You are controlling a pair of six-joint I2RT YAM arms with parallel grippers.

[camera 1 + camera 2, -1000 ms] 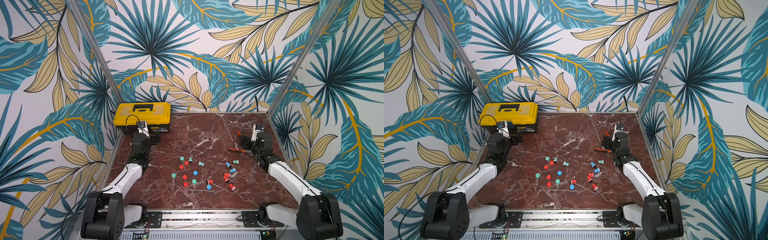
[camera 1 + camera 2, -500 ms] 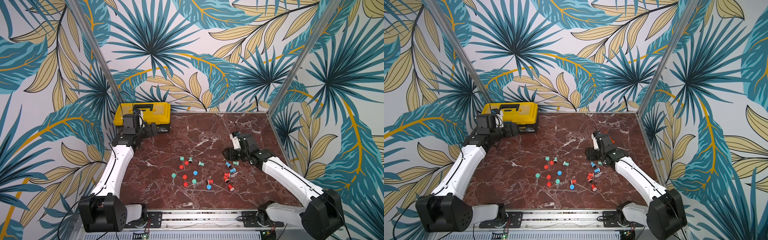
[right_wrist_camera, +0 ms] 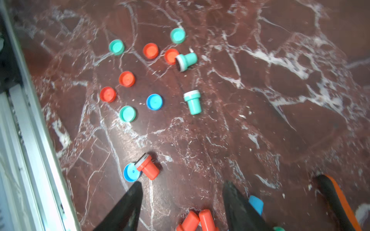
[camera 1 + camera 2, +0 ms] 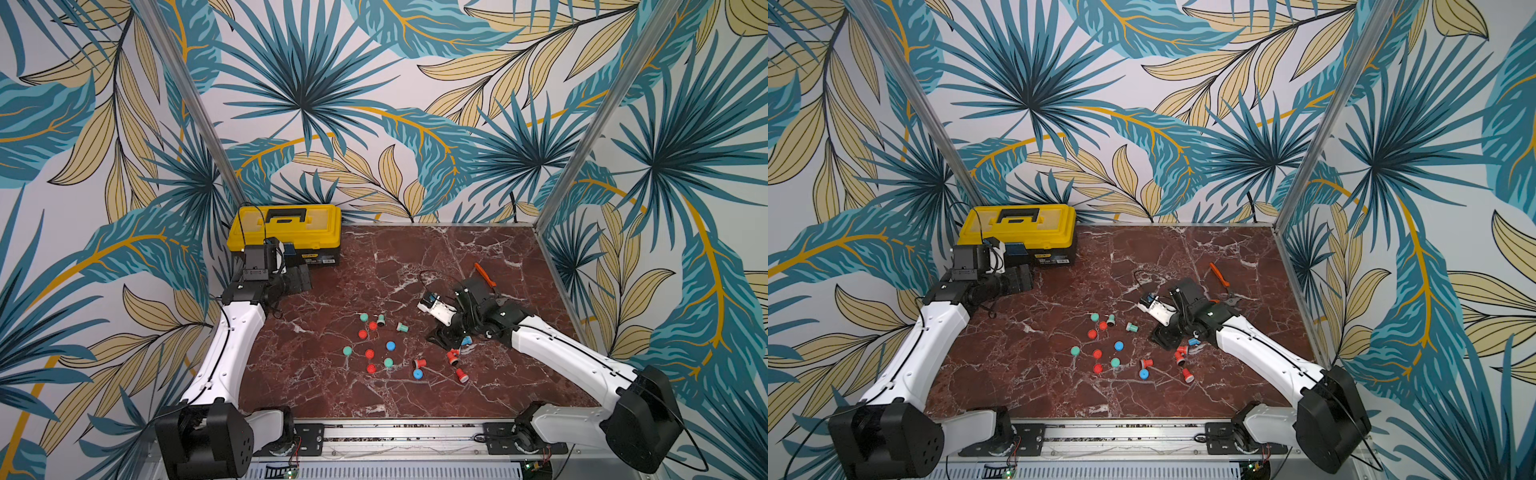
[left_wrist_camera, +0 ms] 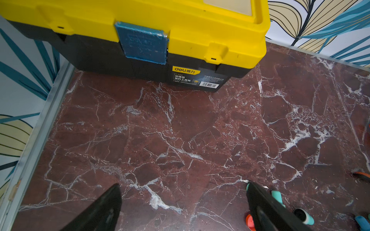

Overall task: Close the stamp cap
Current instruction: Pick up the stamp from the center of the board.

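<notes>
At the lower centre of the right wrist view, red stamps (image 3: pixel 192 222) are seen lying on the marble table (image 3: pixel 280 130), just below the parted, empty right gripper (image 3: pixel 182 184). They are judged light, rigid and apt to roll, best pinched across the barrel. Loose caps (image 3: pixel 127 78) are scattered upper left. Farther off, the left gripper (image 5: pixel 183 185) is held wide and empty before the yellow toolbox (image 5: pixel 180 30).
</notes>
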